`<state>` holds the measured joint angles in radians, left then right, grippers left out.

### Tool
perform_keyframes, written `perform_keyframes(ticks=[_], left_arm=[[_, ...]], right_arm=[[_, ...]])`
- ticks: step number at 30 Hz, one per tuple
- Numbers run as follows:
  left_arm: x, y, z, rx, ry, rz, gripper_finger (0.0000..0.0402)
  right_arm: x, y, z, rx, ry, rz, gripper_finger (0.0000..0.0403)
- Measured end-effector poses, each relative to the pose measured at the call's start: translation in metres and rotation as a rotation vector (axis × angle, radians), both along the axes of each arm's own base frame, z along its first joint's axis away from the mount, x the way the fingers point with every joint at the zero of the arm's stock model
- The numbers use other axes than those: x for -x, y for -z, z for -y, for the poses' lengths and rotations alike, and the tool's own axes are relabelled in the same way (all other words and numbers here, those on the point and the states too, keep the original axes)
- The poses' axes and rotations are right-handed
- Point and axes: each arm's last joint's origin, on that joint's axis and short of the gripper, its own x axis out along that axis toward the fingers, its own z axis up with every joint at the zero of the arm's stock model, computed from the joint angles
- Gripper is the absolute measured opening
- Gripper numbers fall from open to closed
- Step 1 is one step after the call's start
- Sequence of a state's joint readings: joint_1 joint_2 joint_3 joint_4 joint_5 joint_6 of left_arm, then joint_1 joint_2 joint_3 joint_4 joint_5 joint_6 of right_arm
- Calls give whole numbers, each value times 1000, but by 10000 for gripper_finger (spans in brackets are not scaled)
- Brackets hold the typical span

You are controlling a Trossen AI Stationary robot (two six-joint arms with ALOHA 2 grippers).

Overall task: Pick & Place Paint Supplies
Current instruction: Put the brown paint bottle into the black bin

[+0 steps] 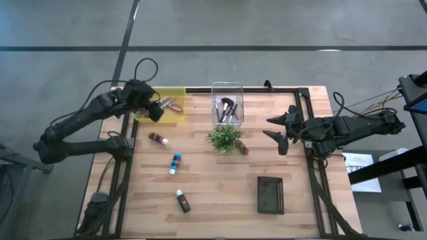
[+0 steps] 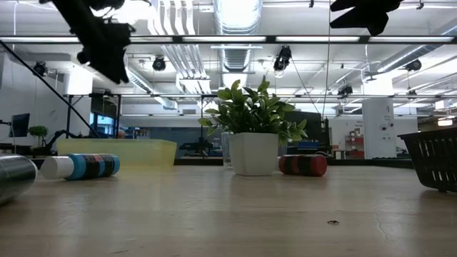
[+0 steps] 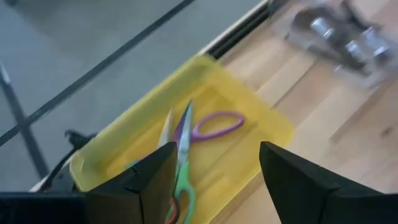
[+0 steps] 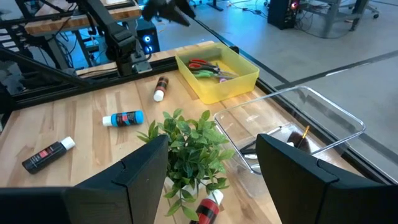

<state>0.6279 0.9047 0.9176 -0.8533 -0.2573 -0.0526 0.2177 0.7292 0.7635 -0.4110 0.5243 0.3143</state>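
Above the yellow tray [image 1: 175,93] at the worktop's [image 1: 220,193] 11 o'clock, my left claw [image 1: 157,110] hangs released, empty. Scissors [image 3: 186,140] lie inside. Paint tubes [image 1: 175,163] scattered at 8 o'clock. Right claw [image 1: 280,130] released at 3 o'clock.

Overall light: you get even, bright indoor light on the table [image 1: 220,193]; shadows under the items are faint and short.
Source: your low view looks straight at ceiling strip lights [image 2: 235,14], which bloom white and wash out the upper middle.
Silhouettes: against that glow the left gripper [image 2: 107,53] reads as a flat black shape.
Left wrist blur: beyond the left fingers [image 3: 146,186] the yellow tray [image 3: 261,112] and scissors [image 3: 186,143] look soft and smeared; the clear bin [image 3: 345,37] farther off is an unfocused streak.
Right wrist: past the right gripper [image 4: 211,168] you see the plant [image 4: 189,149] sharply, with blue monitor glow behind.
Glare: the clear bin's rim [image 4: 336,115] catches highlights.
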Motion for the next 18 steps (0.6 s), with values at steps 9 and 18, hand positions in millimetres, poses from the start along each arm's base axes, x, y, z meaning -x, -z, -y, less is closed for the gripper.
perform_keyframes(ticks=[9, 18], left_arm=[[-25, -25, 18, 70, 263, 75, 235], [-83, 22, 70, 269, 678, -385, 179]], right_arm=[[0, 0, 0, 7, -2, -2, 244], [0, 0, 0, 20, -7, -7, 244]])
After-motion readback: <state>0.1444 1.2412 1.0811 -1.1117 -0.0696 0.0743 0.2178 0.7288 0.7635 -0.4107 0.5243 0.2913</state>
